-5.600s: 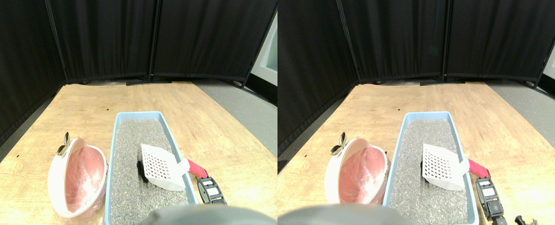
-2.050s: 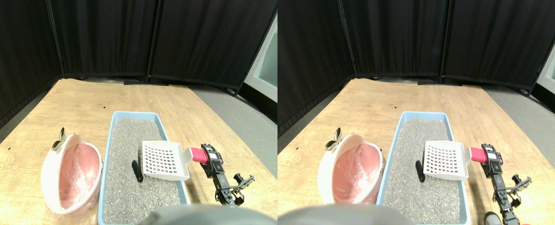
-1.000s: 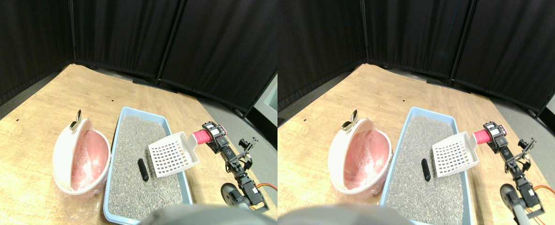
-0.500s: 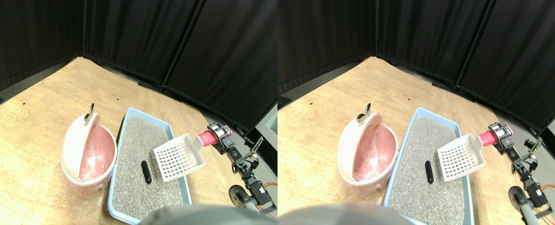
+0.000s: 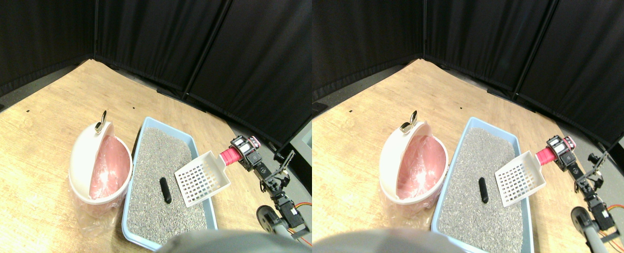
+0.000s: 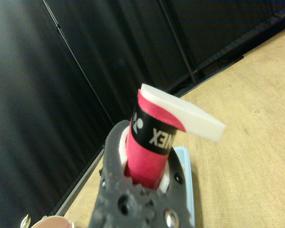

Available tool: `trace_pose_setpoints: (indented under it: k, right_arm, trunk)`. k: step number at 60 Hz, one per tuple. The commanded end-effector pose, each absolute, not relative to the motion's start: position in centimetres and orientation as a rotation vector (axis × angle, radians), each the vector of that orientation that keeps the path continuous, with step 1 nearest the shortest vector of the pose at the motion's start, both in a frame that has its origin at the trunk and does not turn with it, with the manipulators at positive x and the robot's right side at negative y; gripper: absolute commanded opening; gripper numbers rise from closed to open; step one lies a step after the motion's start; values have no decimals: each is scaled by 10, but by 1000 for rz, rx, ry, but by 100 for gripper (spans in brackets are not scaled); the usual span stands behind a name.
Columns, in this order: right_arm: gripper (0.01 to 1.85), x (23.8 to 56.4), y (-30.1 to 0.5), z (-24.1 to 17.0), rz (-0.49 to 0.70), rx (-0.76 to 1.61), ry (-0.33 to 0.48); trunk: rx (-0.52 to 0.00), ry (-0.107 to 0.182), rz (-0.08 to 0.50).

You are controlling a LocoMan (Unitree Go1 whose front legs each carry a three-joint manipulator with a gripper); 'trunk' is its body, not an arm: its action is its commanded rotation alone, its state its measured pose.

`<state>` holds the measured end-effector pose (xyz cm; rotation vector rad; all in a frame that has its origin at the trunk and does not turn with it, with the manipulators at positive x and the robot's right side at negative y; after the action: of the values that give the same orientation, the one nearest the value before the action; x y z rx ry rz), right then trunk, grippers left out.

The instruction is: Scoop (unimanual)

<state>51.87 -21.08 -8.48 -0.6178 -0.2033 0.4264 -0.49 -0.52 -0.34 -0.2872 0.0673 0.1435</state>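
A white slotted scoop (image 5: 201,180) hangs tilted over the right side of a light blue litter tray (image 5: 170,127) filled with grey litter. Its front edge points down toward the litter. My right gripper (image 5: 241,152) is shut on the scoop's pink wrapped handle (image 5: 231,156), out past the tray's right rim. A small dark lump (image 5: 165,190) lies on the litter just left of the scoop. In the wrist view the pink handle (image 6: 149,147) sits gripped in the jaw (image 6: 145,173), with the white scoop neck (image 6: 187,118) beyond it.
A white bin lined with a pink bag (image 5: 100,169) stands against the tray's left side, its lid tipped up. The manipulator's arm (image 5: 274,190) rises from the lower right. Black curtains close the far side of the wooden table (image 5: 38,132).
The gripper took hold of the handle and lifted the scoop off the tray's rim. The scoop now tilts front-down beside the dark lump. The camera has swung, shifting the whole picture.
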Motion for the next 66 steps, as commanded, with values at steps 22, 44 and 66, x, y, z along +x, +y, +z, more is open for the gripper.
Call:
trace_pose_setpoints:
  k: [22, 44, 66]
  right_arm:
    - [6, 512, -178, -74, 515, -749, -237]
    - [6, 527, -157, -88, 490, -793, -193]
    - [6, 499, -145, -109, 590, -681, -141]
  trunk:
    - [-341, 95, 178]
    - [-361, 90, 203]
    - [-388, 124, 216]
